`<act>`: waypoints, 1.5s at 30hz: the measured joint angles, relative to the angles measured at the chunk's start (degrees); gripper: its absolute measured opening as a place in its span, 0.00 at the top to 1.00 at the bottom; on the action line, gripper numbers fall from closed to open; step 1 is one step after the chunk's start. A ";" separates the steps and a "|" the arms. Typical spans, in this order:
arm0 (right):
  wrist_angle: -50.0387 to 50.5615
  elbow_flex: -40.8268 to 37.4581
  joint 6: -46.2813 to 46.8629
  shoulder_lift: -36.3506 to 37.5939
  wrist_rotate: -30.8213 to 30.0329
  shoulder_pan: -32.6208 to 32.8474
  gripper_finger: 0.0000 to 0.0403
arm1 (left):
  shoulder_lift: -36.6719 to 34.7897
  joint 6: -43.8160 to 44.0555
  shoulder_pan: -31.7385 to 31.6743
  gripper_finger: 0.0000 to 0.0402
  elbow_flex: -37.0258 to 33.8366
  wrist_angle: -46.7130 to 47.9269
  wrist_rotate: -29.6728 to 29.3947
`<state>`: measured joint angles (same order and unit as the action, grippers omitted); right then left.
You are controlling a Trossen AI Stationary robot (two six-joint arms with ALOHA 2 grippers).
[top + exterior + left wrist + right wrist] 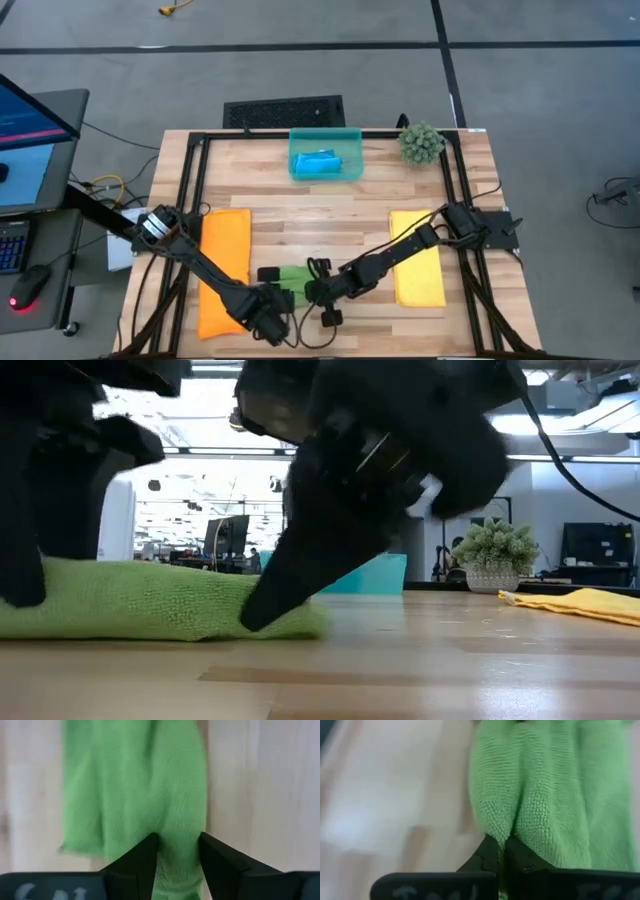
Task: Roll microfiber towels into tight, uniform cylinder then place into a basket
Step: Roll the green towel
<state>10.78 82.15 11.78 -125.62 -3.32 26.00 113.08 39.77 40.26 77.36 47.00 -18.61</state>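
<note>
The green towel (293,274) lies bunched in thick folds on the table near the front middle; it also shows in the low view (150,605). My left gripper (272,312) is at its near-left end, closed on a ridge of cloth (177,855). My right gripper (318,290) is at its right end, shut on a fold (512,827). The orange towel (223,270) lies flat at the left and the yellow towel (417,258) flat at the right. The blue towel (318,163) lies in the teal basket (349,140) at the far middle. My left gripper pinches a raised ridge of the green towel (179,845) between its two fingers, at the towel's end nearest that arm. The fingers lie along the towel. The towel rests on the table. My right gripper pinches a fold of the green towel at its right end (506,832) between its two nearly closed fingers, several layers thick. The finger (285,585) slants down from the right onto the cloth's end. The towel lies on the table.
A spiky green plant ball (421,143) in a pot stands at the far right corner. A black frame (195,180) runs round the table top. Bare wood lies between the basket and the towels.
</note>
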 joint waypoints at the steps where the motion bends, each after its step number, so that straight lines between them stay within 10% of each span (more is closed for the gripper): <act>1: -0.47 0.02 1.48 0.03 2.11 -0.09 0.96 | -0.11 0.02 0.62 0.66 0.00 0.29 -1.48; 19: -7.01 -0.15 21.26 -0.05 20.65 -4.05 0.95 | -1.36 -13.69 12.23 0.66 -1.88 -11.23 -22.57; 45: -7.74 -0.02 21.96 0.19 24.25 -5.14 0.93 | -1.81 -20.59 4.19 0.66 -12.69 -19.05 -13.18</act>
<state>3.04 82.13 33.74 -125.43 20.92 20.86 111.27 19.18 44.46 64.67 27.94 -31.79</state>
